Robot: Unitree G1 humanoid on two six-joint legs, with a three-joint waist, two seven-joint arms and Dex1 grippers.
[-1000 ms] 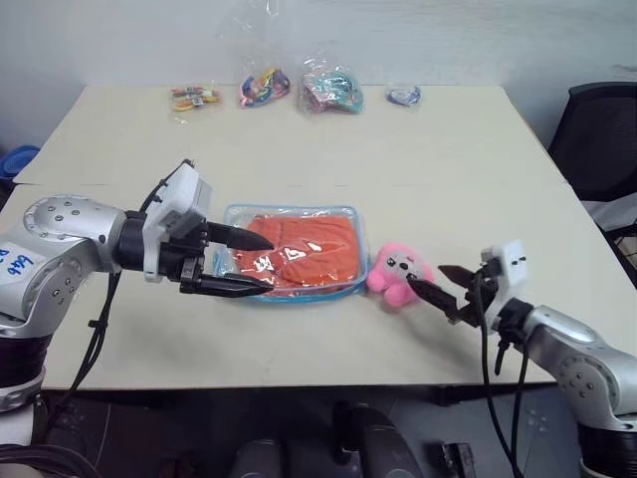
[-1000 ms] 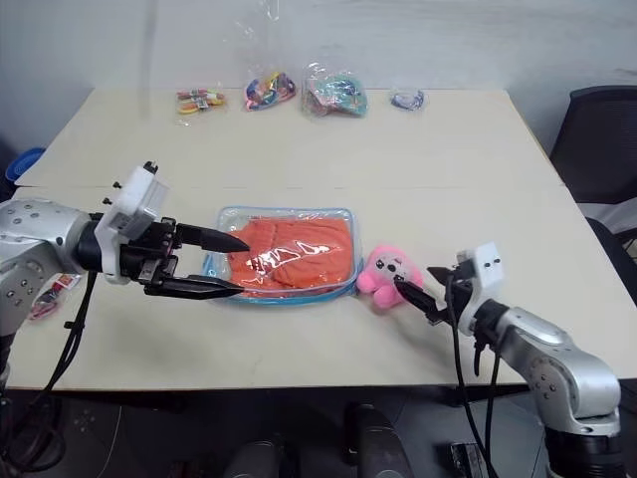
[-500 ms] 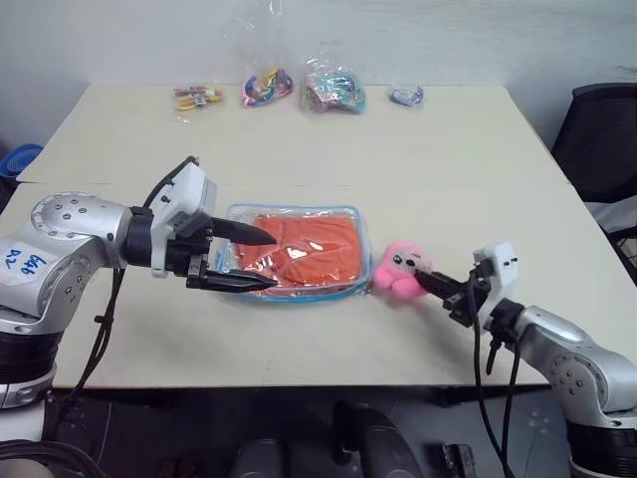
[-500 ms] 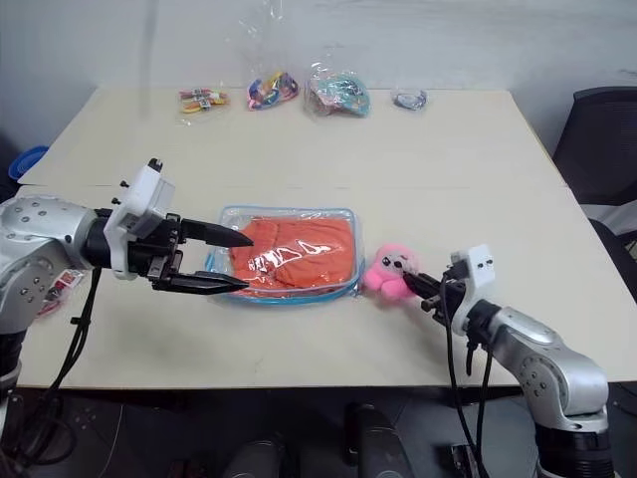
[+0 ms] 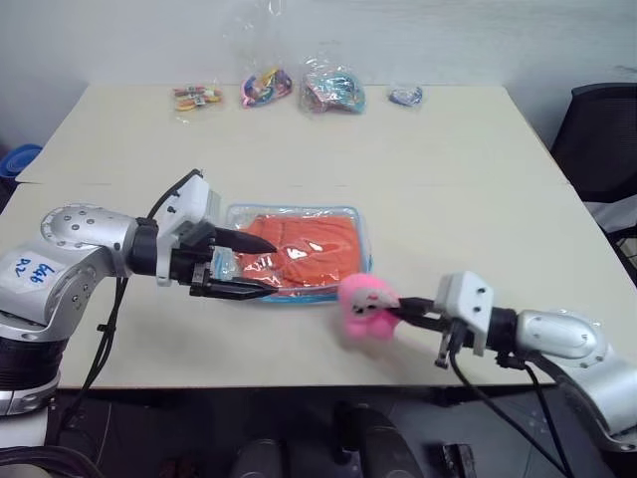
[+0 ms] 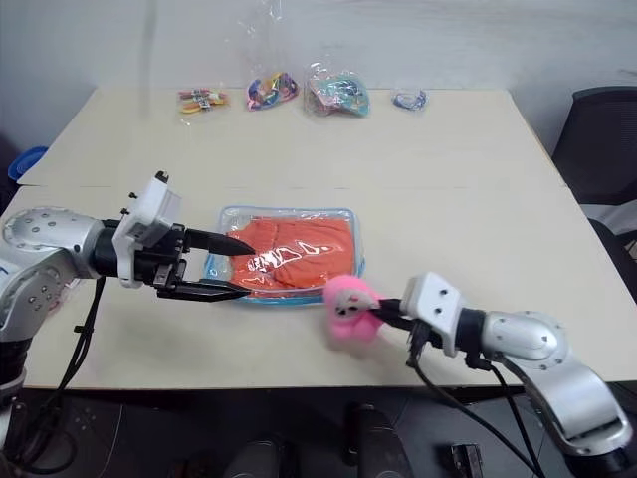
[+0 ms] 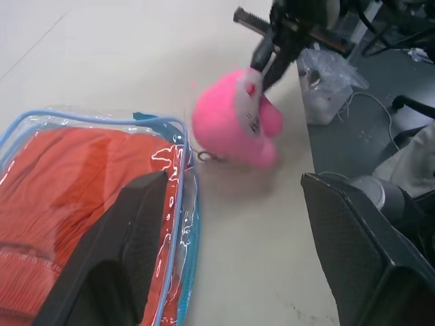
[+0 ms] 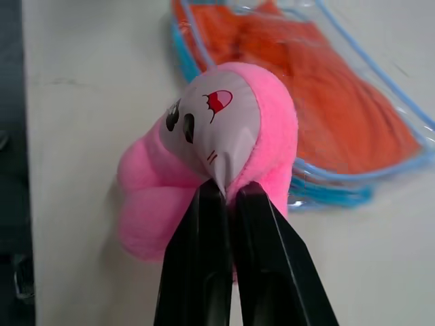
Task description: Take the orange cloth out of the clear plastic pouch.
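While one orange cloth point(image 5: 299, 261) fills one pouch point(image 5: 348, 213), left gripper point(image 5: 257, 267) apart, right gripper point(image 8: 228, 197) clamping plush point(image 5: 364, 308)

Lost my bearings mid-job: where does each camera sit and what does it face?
Head stereo pair: looks down over the table; both arms show.
Left wrist: looks along the left tool, open, over the clear plastic pouch toward the pink plush.
Right wrist: looks along the right tool, pinching that plush.
Shared: plush, pouch, orange cloth.
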